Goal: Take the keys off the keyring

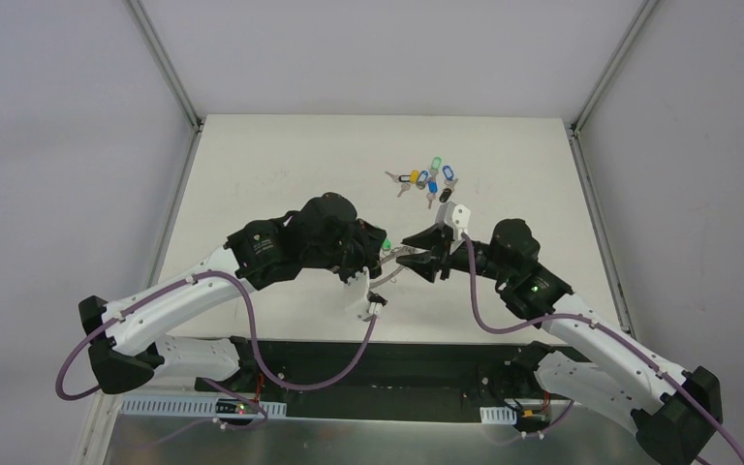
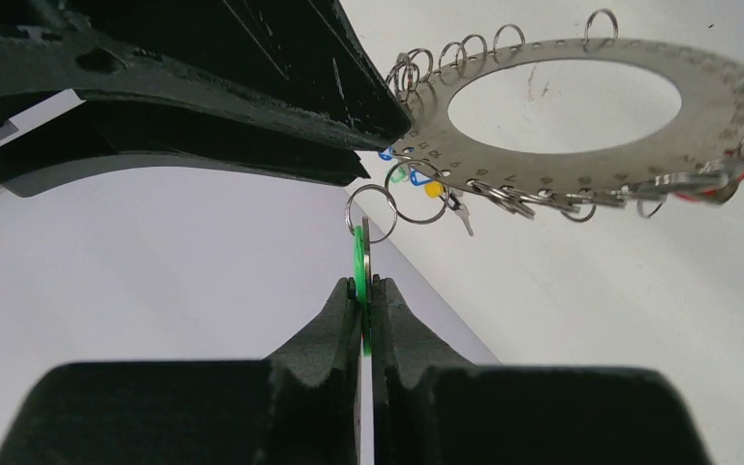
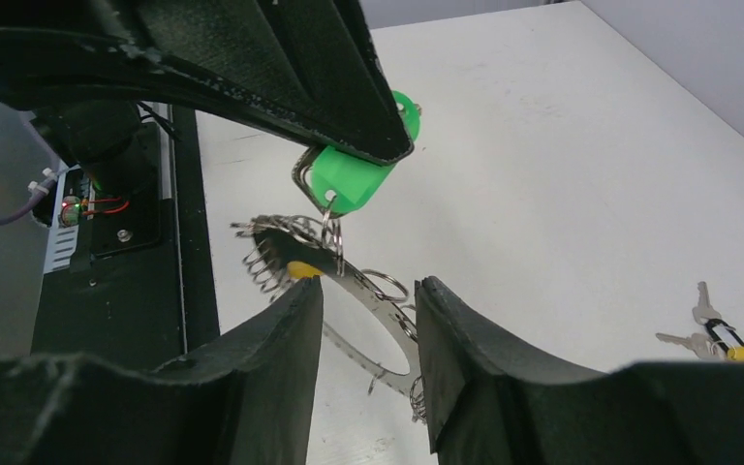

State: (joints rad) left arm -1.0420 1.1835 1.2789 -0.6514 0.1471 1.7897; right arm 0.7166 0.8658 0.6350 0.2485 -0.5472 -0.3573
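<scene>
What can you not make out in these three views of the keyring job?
1. Whether the right gripper clamps the keyring: right wrist view, its own fingers hide any contact.
2. The red tag: left wrist view, mostly under the keyring's rim.
3. The key on the green tag: right wrist view, behind the left gripper.
4. The loose tagged keys: top view, too small to count; right wrist view, cut by the edge.

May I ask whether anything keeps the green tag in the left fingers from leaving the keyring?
Yes: small wire loops link the green tag to the keyring; nothing else visible blocks it.
</scene>
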